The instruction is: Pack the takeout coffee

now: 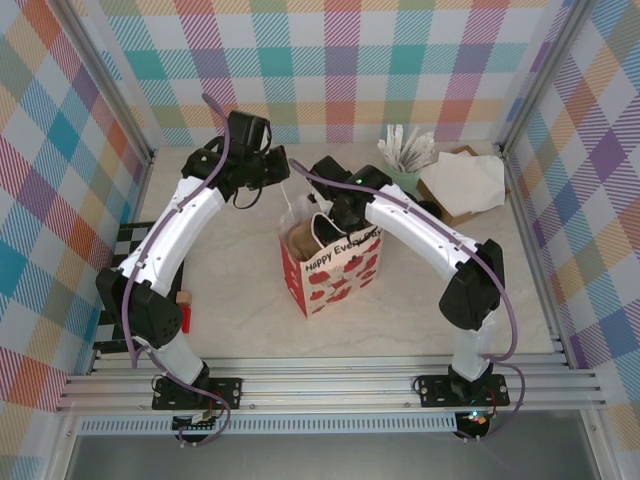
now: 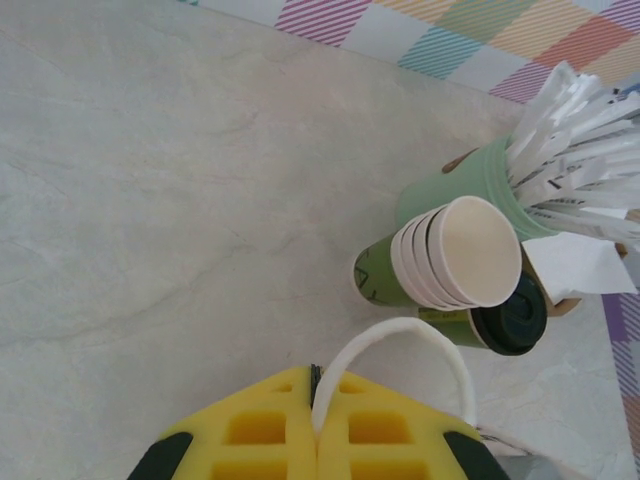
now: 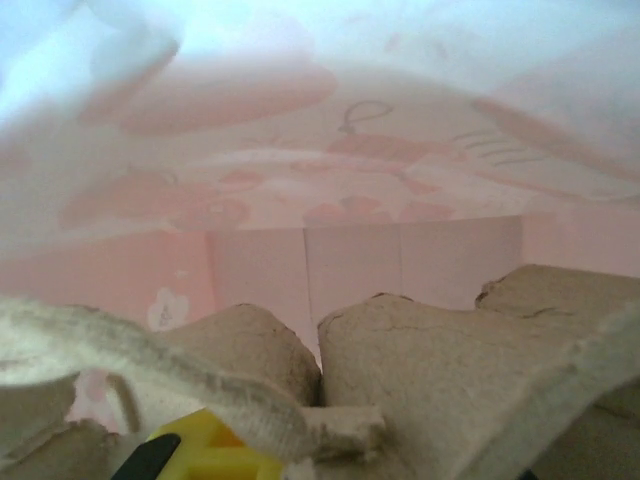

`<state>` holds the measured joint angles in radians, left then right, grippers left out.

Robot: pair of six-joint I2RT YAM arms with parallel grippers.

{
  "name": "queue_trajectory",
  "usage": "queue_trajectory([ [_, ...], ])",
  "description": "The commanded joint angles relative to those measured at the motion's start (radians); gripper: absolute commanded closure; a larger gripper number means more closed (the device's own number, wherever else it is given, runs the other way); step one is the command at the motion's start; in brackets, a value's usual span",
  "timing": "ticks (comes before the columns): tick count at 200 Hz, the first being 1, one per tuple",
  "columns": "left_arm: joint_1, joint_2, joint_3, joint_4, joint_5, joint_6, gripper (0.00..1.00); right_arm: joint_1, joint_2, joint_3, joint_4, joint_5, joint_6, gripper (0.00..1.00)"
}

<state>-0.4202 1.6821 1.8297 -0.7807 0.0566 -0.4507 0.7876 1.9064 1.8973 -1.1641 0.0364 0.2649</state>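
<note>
Takeout coffee (image 2: 505, 322): dark-green cup with its black lid on, standing on the tabletop (image 2: 150, 200) toward the back right. It touches a nested stack of open white-and-green cups (image 2: 455, 255), cream inside. Just behind both is the mint-green cup (image 2: 465, 180), full of white wrapped sticks (image 2: 575, 140). A white napkin (image 2: 575, 265) lies beside the group. The coffee is outside the bag and well apart from it.

Paper bag (image 1: 335, 270): white with red hearts, upright at mid-tabletop, mouth open.

Left fingers (image 2: 322, 420): yellow pads pressed together, pinching the bag's white handle (image 2: 400, 335). The handle loops up and out between the pads. From above, the left fingers (image 1: 283, 182) sit at the bag's rear left edge.

Right fingers (image 1: 325, 232): reaching down into the bag's mouth. The wrist camera looks along the pink-lit inner wall (image 3: 360, 270). Brown pulp cup carrier (image 3: 440, 370) lies inside the bag, its raised humps close to the lens. One yellow finger (image 3: 200, 450) shows at the bottom edge, with the carrier's frayed rim lying straight across it. The fingers are nearly closed and appear to pinch that rim, though the contact itself is hidden.

A carton of napkins (image 1: 465, 185) sits in the far right corner.
</note>
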Motion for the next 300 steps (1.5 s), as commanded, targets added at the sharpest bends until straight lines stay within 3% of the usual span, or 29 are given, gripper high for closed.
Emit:
queue_trajectory([
  [1,0.021,0.002,0.036,0.077,0.058,0.025,1.00,0.010,0.070,0.002,-0.099,-0.031,-0.042,1.00],
  [36,0.021,0.004,0.037,0.077,0.097,0.074,1.00,0.007,0.118,0.030,-0.126,-0.057,-0.007,1.00],
  [82,0.023,-0.123,-0.039,0.129,0.144,0.239,0.69,-0.006,0.114,0.074,-0.132,-0.077,0.031,1.00],
  [111,0.023,-0.336,-0.255,0.234,0.194,0.400,0.47,-0.007,0.100,0.085,-0.122,-0.095,0.039,1.00],
  [139,0.016,-0.597,-0.563,0.416,0.454,0.632,0.31,-0.008,0.096,0.076,-0.104,-0.122,0.038,1.00],
  [148,-0.004,-0.648,-0.616,0.422,0.529,0.738,0.30,-0.008,0.096,0.075,-0.103,-0.128,0.037,1.00],
  [181,-0.079,-0.712,-0.705,0.367,0.585,1.057,0.28,-0.008,0.101,0.083,-0.092,-0.136,0.045,1.00],
  [207,-0.095,-0.657,-0.671,0.330,0.609,1.123,0.28,-0.008,0.114,0.104,-0.106,-0.139,0.046,1.00],
  [252,-0.126,-0.498,-0.626,0.361,0.535,1.238,0.37,-0.008,0.115,0.121,-0.112,-0.134,0.049,1.00],
  [300,-0.123,-0.429,-0.636,0.494,0.451,1.218,0.39,-0.008,0.114,0.128,-0.116,-0.135,0.049,1.00],
])
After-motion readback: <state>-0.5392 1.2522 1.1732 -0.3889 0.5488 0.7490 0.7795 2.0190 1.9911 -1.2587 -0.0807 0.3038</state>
